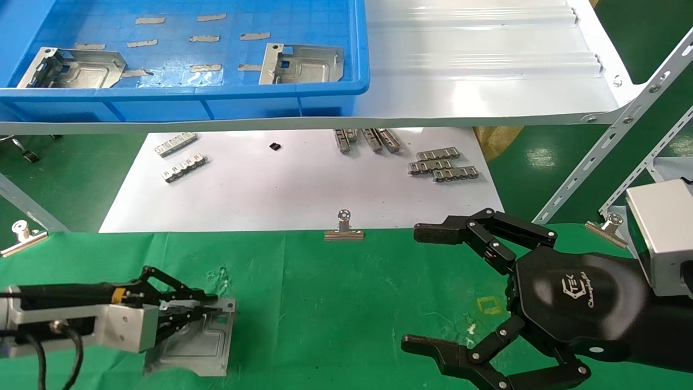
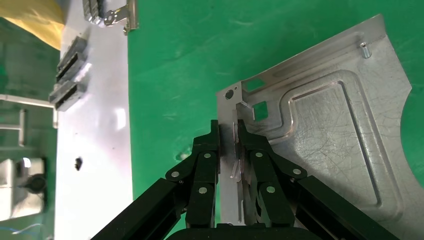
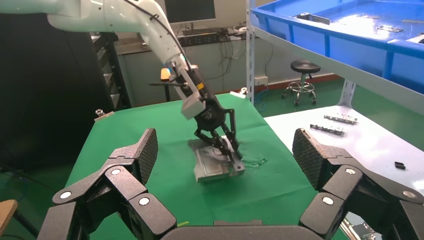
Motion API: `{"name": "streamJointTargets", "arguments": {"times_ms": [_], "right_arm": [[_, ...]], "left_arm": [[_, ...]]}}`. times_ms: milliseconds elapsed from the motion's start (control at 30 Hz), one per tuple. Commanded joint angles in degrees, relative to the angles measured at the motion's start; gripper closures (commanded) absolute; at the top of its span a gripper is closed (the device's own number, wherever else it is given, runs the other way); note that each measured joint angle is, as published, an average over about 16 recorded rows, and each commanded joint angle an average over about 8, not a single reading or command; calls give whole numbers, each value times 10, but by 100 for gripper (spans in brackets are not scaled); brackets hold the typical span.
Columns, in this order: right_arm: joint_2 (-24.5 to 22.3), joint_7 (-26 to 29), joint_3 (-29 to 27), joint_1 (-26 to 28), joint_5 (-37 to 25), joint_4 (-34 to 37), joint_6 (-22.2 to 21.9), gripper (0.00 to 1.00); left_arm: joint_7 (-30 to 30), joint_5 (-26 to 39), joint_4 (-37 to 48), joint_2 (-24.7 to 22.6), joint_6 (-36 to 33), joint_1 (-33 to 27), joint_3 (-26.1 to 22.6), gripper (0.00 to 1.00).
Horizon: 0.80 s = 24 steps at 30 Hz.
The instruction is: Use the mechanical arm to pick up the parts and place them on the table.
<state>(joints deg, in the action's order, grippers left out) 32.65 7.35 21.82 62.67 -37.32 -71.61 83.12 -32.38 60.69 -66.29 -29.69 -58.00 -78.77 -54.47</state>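
Lower left: left pincer (image 1: 208, 309) clamped on a silvery stamped sheet-metal plate (image 1: 203, 346) just above the green-cloth worktop (image 1: 346, 303). Right pincer (image 1: 427, 290) spread wide, empty. Two plates (image 1: 73, 67) (image 1: 303, 64) remain in the blue plastic bin (image 1: 354, 81), upper left.

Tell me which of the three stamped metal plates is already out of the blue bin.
The plate just above the green cloth, pinched by the left gripper; the other two plates lie in the blue bin.

White "TEK" logo with a smaller, unclear script line stands on the right hand (image 1: 433, 292) shell.
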Motion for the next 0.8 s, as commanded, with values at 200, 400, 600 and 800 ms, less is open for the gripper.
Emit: {"name": "streamJointTargets", "arguments": {"times_ms": [200,400,600,800], "right_arm": [[0,0,0,0,0,0,0,0],[0,0,0,0,0,0,0,0],[0,0,0,0,0,0,0,0],[0,0,0,0,0,0,0,0]], "left_arm": [[-31,-9,-26,13,59,44,7,0],[-53,-9,-22,7,67,53,8,0],[-47,-22,-17,8,52,52,9,0],[31,-96,14,15,-18,48,13,0]]}}
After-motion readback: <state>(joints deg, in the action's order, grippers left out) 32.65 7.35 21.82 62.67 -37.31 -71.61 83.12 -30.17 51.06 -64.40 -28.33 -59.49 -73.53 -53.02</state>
